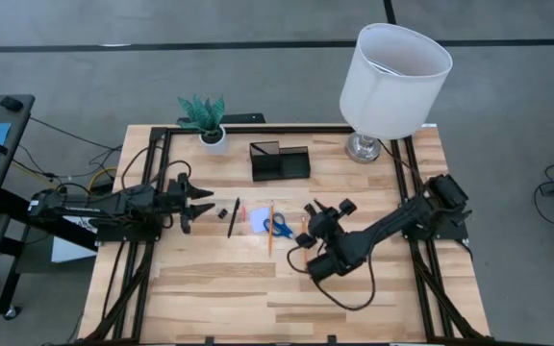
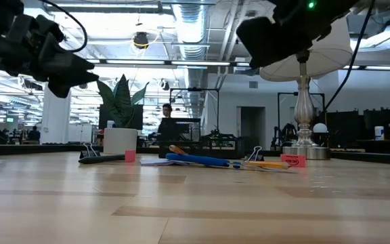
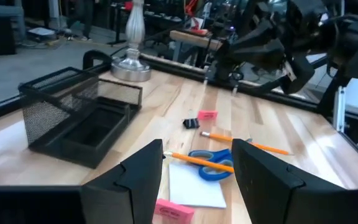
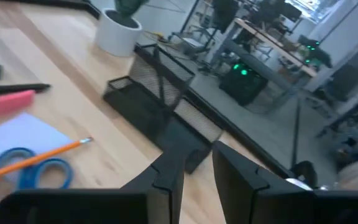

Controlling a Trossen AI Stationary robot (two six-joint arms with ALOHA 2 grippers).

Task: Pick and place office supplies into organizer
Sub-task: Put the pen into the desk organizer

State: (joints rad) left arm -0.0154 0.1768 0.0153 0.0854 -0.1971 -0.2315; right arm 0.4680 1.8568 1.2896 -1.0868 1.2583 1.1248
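Left wrist view looks past the left gripper, whose two dark fingers stand apart with nothing between them. Just past them lie a pale note pad, a pink eraser, the blue scissors and an orange pencil resting across the scissors. A little farther sit a small black clip and a second pink eraser. Farther off stands the black mesh tray, which looks empty. Beyond it stands the lamp base.

From above, the right gripper hangs near the scissors on the other side of the pile. Its fingers have only a narrow gap and hold nothing.

Nothing seems to be in the tray yet. The things lie close and overlap, so a grab could pinch two at once or push the pencil away. Both arms reaching into the same small pile could also bump each other.
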